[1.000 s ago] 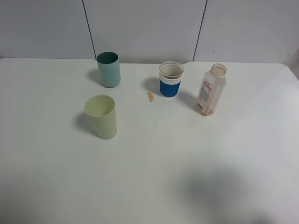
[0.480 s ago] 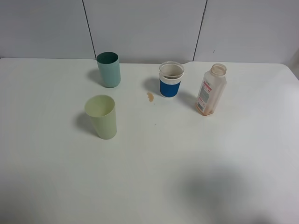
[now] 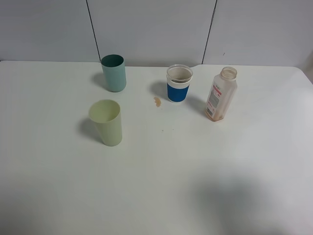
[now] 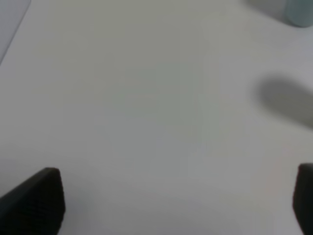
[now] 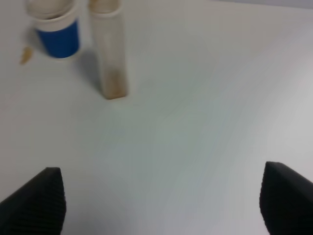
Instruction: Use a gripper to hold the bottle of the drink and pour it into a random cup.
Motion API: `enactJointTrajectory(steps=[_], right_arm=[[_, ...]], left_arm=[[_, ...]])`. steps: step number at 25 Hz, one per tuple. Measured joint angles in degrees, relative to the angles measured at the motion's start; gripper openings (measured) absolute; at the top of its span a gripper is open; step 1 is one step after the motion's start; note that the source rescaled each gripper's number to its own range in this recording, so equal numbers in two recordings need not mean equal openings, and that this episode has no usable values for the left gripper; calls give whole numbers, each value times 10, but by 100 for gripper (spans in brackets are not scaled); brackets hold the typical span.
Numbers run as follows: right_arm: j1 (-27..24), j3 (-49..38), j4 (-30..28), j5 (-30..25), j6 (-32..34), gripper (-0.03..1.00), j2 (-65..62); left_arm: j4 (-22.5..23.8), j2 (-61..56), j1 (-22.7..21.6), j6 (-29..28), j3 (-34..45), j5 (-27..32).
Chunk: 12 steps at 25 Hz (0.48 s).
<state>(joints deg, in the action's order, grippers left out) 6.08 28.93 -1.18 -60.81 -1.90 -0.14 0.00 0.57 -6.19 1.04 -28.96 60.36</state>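
The clear capless bottle (image 3: 220,94) with a white and pink-red label stands upright at the back right of the table, brown residue at its base; it shows too in the right wrist view (image 5: 109,49). Just left of it stands the short white cup (image 3: 179,83) with a blue band (image 5: 57,30). A small brown splash of the drink (image 3: 157,101) lies left of the cup. My right gripper (image 5: 161,200) is open and empty, well short of the bottle. Over bare table, my left gripper (image 4: 178,203) stands open. Neither gripper appears in the exterior high view.
A tall teal cup (image 3: 113,73) stands at the back left and a pale green cup (image 3: 106,122) nearer the front left. The white table (image 3: 161,171) ends at a grey panelled wall behind. A shadow falls on the front right of the table.
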Motion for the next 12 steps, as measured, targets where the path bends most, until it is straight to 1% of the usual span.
enactJointTrajectory(steps=[3,5,7,12], right_arm=[[-65,0,0,0,0,77,0],[-91,0,0,0,0,77,0],[-102,0,0,0,0,77,0],[-103,0,0,0,0,77,0]], left_arm=[[0,0,0,0,0,0],[0,0,0,0,0,0],[0,0,0,0,0,0],[0,0,0,0,0,0]])
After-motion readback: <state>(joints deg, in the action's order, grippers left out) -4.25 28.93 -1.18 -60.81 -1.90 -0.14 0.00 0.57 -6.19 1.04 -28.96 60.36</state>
